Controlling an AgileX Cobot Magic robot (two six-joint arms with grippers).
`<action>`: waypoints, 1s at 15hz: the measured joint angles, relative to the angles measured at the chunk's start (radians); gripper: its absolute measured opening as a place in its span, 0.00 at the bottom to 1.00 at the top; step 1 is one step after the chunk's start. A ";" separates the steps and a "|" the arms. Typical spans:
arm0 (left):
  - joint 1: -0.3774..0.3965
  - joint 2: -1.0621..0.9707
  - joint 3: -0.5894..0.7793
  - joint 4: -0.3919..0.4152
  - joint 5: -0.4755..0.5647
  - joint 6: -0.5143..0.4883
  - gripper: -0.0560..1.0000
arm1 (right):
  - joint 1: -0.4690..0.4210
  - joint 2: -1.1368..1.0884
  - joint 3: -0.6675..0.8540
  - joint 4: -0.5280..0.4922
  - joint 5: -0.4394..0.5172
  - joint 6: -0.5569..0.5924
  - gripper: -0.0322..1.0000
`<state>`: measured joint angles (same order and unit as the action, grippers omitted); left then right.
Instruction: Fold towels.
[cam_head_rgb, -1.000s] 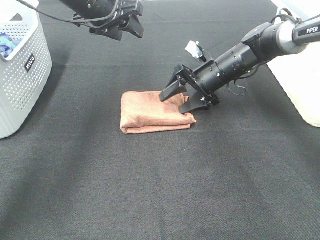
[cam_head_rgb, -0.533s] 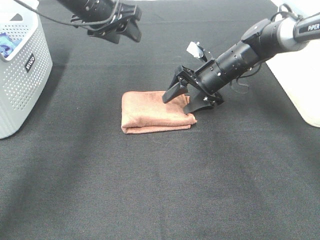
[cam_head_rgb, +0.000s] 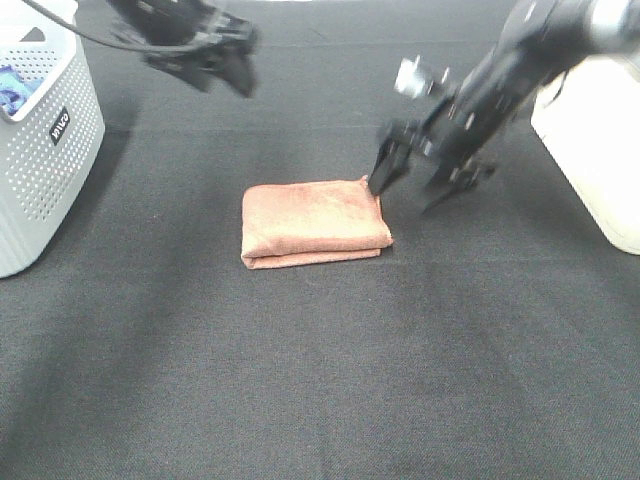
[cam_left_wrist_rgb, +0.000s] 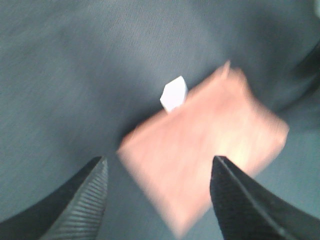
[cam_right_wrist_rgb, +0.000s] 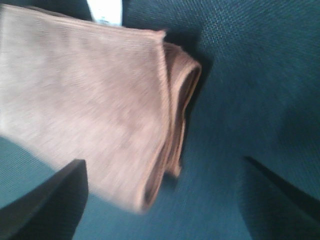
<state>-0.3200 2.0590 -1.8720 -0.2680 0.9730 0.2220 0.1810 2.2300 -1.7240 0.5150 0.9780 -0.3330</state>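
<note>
Beside towel (cam_head_rgb: 314, 222) (folded), right fingers (cam_head_rgb: 384, 172) spread

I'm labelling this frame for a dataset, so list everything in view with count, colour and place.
towel: one, reddish-brown, folded into a rectangle, centre of the table.
basket: one, white perforated, far left edge, something blue inside.
bin: one, cream, right edge, partly cut off.
table cover: one, black cloth, under everything.
left gripper: one, black, open, raised at upper left, empty.
right gripper: one, black, open, just beside the towel's right end, empty.
</note>
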 joint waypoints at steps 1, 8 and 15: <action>0.000 -0.029 0.000 0.038 0.049 -0.032 0.60 | 0.000 -0.042 0.000 -0.017 0.038 0.029 0.77; 0.000 -0.416 0.179 0.327 0.236 -0.237 0.60 | 0.000 -0.479 0.123 -0.268 0.175 0.234 0.77; 0.000 -1.147 0.850 0.343 0.171 -0.311 0.60 | 0.000 -1.097 0.661 -0.317 0.174 0.250 0.77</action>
<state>-0.3200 0.9120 -1.0220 0.0750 1.1440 -0.0890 0.1810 1.1330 -1.0630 0.1980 1.1520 -0.0830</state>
